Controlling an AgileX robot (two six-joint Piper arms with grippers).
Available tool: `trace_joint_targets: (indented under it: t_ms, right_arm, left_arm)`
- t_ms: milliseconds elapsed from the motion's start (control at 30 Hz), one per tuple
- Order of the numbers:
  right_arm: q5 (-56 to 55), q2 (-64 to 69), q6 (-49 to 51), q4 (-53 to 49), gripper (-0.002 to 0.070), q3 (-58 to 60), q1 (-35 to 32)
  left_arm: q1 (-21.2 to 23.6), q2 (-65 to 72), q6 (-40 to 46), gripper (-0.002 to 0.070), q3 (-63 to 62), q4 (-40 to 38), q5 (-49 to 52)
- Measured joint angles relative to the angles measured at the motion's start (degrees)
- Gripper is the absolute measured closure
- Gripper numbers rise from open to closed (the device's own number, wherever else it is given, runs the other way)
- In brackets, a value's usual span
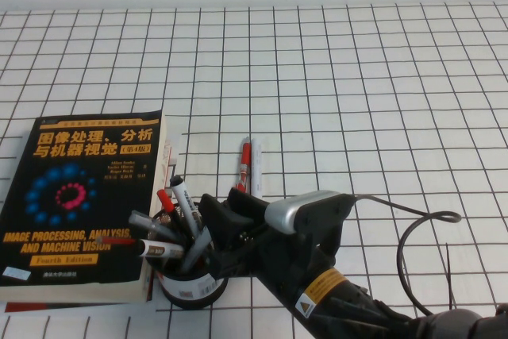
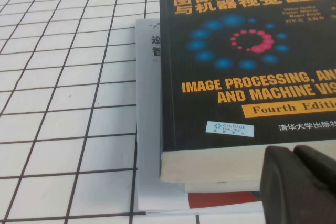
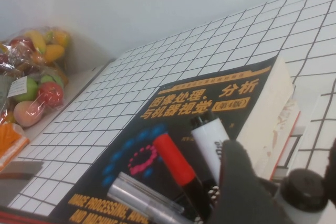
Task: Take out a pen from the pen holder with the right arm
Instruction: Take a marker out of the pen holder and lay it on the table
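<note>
A white table [image 1: 357,101] with a black grid is seen from above. At the lower left of the frame a dark textbook [image 1: 71,196] lies on top of other books. Just to its right, near the bottom edge, a round pen holder [image 1: 190,287] is packed with markers, among them a black-capped marker [image 1: 181,196] and a red-capped marker [image 1: 164,198]. One loose red pen [image 1: 244,166] lies on the table just above the holder, at mid-frame.

The right gripper [image 1: 218,220] is brought in from the lower right and is placed right beside the holder, level with the marker tops. In the right wrist view its fingers [image 3: 236,182] are spread apart, and a dark-capped pen [image 3: 302,190] stands in the gap between them, not yet pinched as far as can be seen.

The task is judged to be at the reaching stage: the holder has been reached, but no pen is gripped or lifted. Closing and pulling upward are left to do.

The left gripper [image 2: 296,182] is parked over the near corner of the textbook, its fingers pressed together and holding nothing.
</note>
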Motion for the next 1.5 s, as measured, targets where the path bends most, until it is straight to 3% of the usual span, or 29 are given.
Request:
trace_joint_targets:
  t_ms: [200,633,1167,1500]
  right_arm:
    - [0.23,0.09,0.00,0.00,0.0380,0.00,0.00]
    - [0.34,0.09,0.00,-0.73,0.0552,0.00,0.00]
    - [4.16,-4.22,-0.82,-1.33,0.0554,0.00,0.00]
    - [15.32,-16.07,-13.02,0.08,0.0554,0.00,0.00]
  left_arm:
    - [0.00,0.00,0.00,0.0679,0.00,0.00,0.00]
    - [0.00,0.00,0.00,0.0679,0.00,0.00,0.00]
    - [0.00,0.00,0.00,0.0679,0.00,0.00,0.00]
    - [0.00,0.00,0.00,0.0679,0.00,0.00,0.00]
